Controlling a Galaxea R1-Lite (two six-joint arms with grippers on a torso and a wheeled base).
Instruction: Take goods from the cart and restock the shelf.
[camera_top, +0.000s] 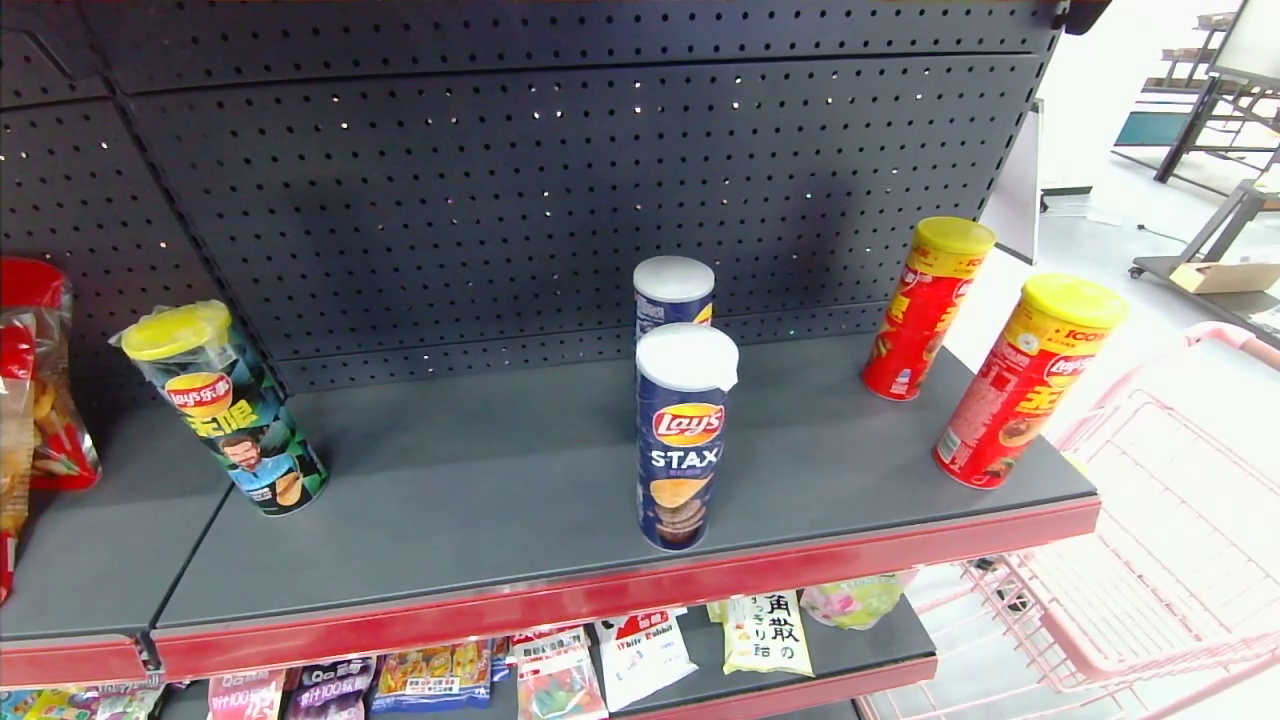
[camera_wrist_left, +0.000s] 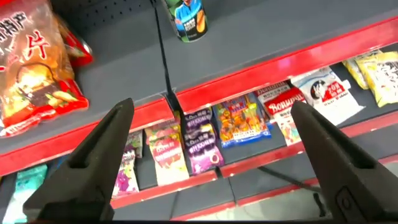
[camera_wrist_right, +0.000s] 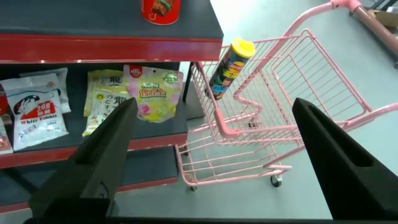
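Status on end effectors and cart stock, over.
Left end effector and right end effector open, empty. One yellow-lidded can leaning in pink cart. Nothing blocking it. Room on shelf.

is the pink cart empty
No, a yellow-lidded can leans tilted inside the pink cart in the right wrist view.

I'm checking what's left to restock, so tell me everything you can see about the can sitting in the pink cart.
The can is a tall, slim tube, seemingly cardboard, closed with a yellow lid that looks like plastic. Its body is dark with bright multicoloured print. It sits tilted inside the pink cart, lid uppermost, with its lower end down near the wire wall closest to the shelf. It appears to lean on the wires. Nothing else is seen touching it.
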